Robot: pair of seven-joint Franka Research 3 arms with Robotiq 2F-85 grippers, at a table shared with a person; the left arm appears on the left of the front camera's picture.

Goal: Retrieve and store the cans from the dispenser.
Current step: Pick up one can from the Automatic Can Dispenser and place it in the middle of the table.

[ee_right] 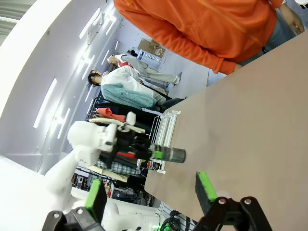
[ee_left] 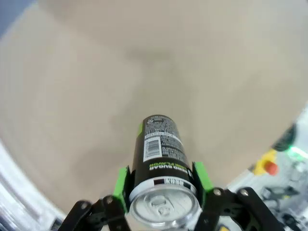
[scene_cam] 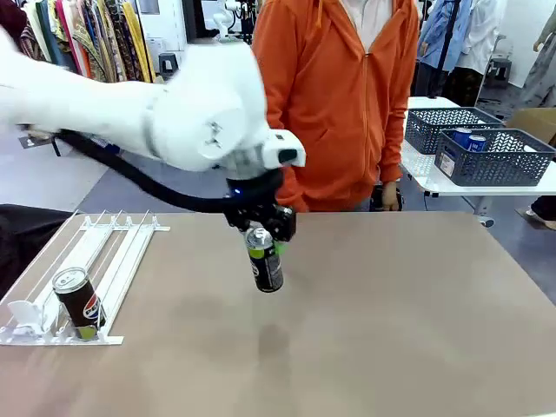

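- In the left wrist view, at the bottom middle of the frame, the left gripper [ee_left: 161, 183] is seen pinching a dark can [ee_left: 159, 144] just below its silver top. The green pads [ee_left: 121, 185] are pressed against both of its sides.
- The can's barcode and a green band are turned toward the camera. The bare tan table [ee_left: 72, 96] is seen beyond the can.
- In the right wrist view, along the bottom edge, the right gripper [ee_right: 151, 190] is spread wide, and nothing is held between its green pads [ee_right: 206, 185].
- In the front view, at the lower left, the dispenser [scene_cam: 113, 252] is laid flat on the table [scene_cam: 417, 330], with its white lanes running away from the near edge.
- A second can [scene_cam: 78, 302], dark with a round logo, is stood at the near end of those lanes.
- In the middle of the front view, the dark can [scene_cam: 265, 265] is hung from the left gripper [scene_cam: 261, 233]. Its top is up and it is a little tilted. It is held clear of the table, and a faint shadow is cast below it.
- At the upper middle, a person [scene_cam: 339, 95] in an orange hooded top is seen standing just behind the table's far edge.
- At the upper right, two dark grey baskets [scene_cam: 499, 161] are set on a white side table. Blue cans [scene_cam: 469, 139] are seen there, though it cannot be told which basket they are in.
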